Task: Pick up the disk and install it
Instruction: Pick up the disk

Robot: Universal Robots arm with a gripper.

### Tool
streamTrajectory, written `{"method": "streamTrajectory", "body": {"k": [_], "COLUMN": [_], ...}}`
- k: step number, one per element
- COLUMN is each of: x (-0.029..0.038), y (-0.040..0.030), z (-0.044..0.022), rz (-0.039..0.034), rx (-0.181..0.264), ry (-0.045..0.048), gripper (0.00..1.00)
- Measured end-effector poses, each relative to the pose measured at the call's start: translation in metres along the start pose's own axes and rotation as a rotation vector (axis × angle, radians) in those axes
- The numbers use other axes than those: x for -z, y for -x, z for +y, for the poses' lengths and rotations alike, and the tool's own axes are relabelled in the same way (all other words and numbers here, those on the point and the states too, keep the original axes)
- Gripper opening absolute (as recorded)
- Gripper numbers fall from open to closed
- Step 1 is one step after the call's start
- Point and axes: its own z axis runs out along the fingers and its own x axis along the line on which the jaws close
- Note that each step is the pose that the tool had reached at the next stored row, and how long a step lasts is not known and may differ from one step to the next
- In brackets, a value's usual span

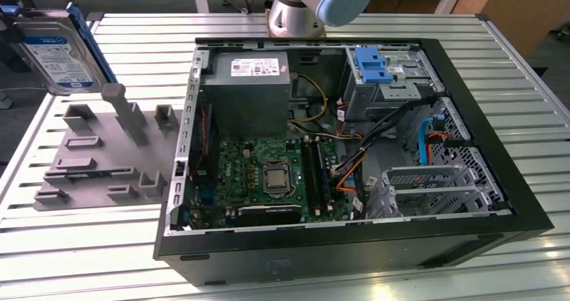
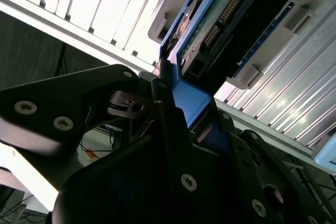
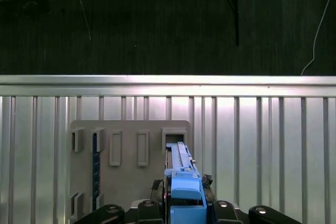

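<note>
Gripper clamps disk over grey rack.

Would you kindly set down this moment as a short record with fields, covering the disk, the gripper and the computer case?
disk: silver drive in a blue carrier, held in the air at the exterior view's left, outside the case
gripper: jaws shut on the carrier's blue end
fixture plate: grey, on the slatted table, beneath the disk in the first wrist view
computer case: open, motherboard exposed
blue latch piece: on the metal bay
install: not yet done
</note>
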Motion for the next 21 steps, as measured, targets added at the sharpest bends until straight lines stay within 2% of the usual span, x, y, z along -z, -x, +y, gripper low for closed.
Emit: {"method": "streamTrajectory", "body": {"k": [21], "x": [0.016], "y": [0.0001], "z": [0.0002], "rz": [0.0], "rx": [0.0], "ry": [-0.0001], "gripper": [0.37]}}
